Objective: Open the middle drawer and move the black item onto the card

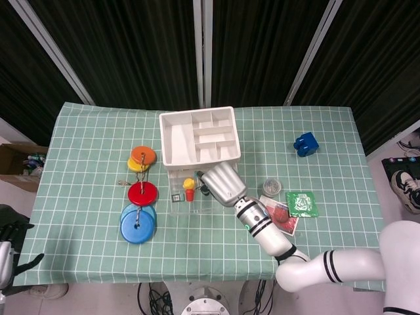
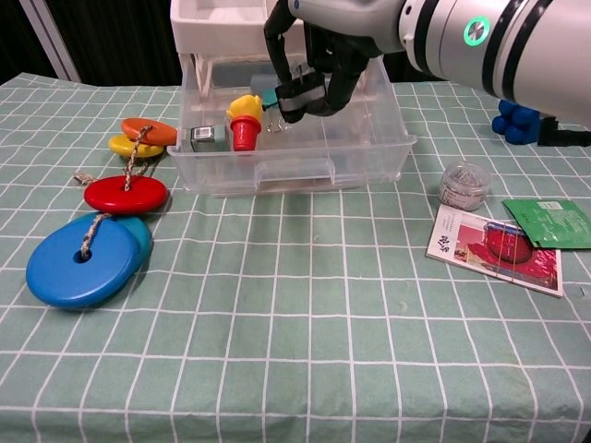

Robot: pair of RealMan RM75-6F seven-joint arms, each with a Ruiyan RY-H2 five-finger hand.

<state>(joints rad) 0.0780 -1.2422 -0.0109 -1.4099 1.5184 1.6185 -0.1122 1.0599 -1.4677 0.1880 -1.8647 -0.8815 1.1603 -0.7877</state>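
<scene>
The clear middle drawer [image 2: 295,172] [image 1: 178,207] stands pulled out in front of the white drawer unit [image 1: 197,138] [image 2: 222,28]. My right hand [image 2: 319,41] [image 1: 222,184] hangs over the drawer's back half and grips the black item [image 2: 300,95], a black binder clip with silver wire handles, lifted above the drawer floor. In the head view the hand hides most of the item. The card [image 2: 494,249] [image 1: 281,216], white with a red picture, lies flat on the cloth to the right of the drawer. My left hand [image 1: 13,252] sits raised at the table's left edge, fingers apart, holding nothing.
A yellow and red toy [image 2: 245,118] and a small grey block [image 2: 204,135] stay in the drawer. Strung coloured discs [image 2: 92,249] lie to the left. A small jar [image 2: 464,185], a green packet [image 2: 554,221] and a blue toy [image 1: 306,143] sit near the card.
</scene>
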